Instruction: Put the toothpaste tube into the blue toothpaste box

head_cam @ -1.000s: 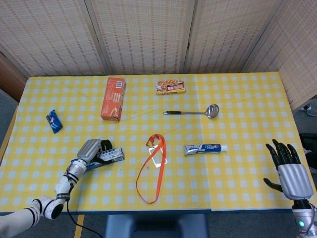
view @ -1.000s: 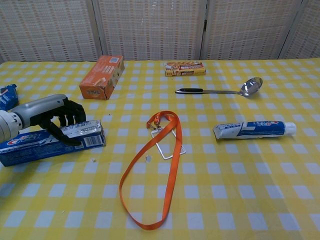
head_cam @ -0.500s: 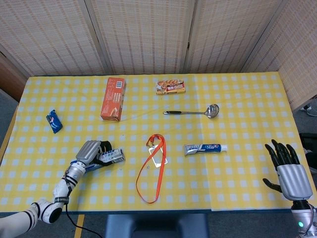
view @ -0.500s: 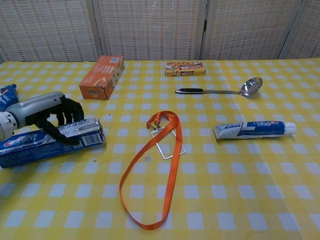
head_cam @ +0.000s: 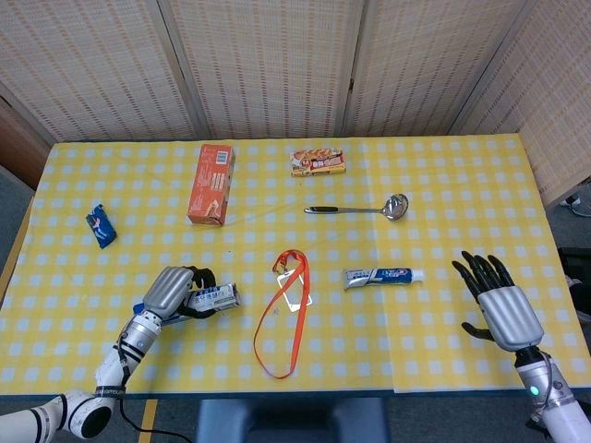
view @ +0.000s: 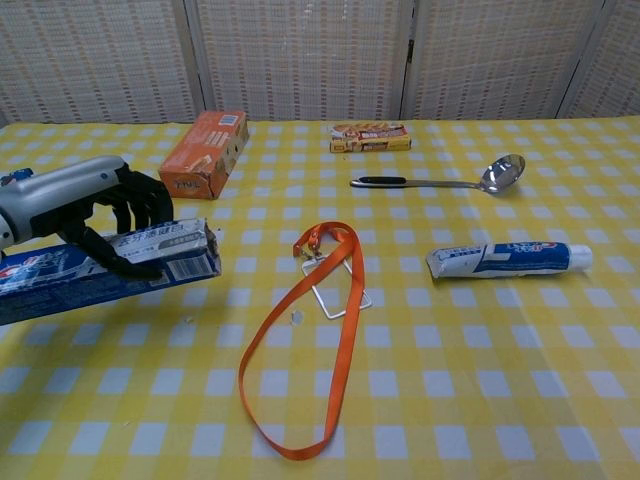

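My left hand [head_cam: 175, 291] [view: 95, 205] grips the blue toothpaste box [view: 110, 268] [head_cam: 214, 297] and holds it lifted off the cloth, its open end pointing right. The toothpaste tube [head_cam: 382, 276] [view: 508, 259] lies flat on the yellow checked table, right of centre, cap to the right. At the right edge of the head view my right hand [head_cam: 499, 300] hovers with its fingers spread and nothing in it, right of the tube. It does not show in the chest view.
An orange lanyard with a card holder [head_cam: 288, 309] [view: 320, 320] lies between box and tube. Further back are an orange carton [head_cam: 211, 183], a snack packet [head_cam: 318, 162] and a steel spoon [head_cam: 362, 209]. A small blue packet [head_cam: 102, 226] sits far left.
My left hand has raised the blue box off the table and carried it slightly right. My right hand has moved left, nearer the tube.
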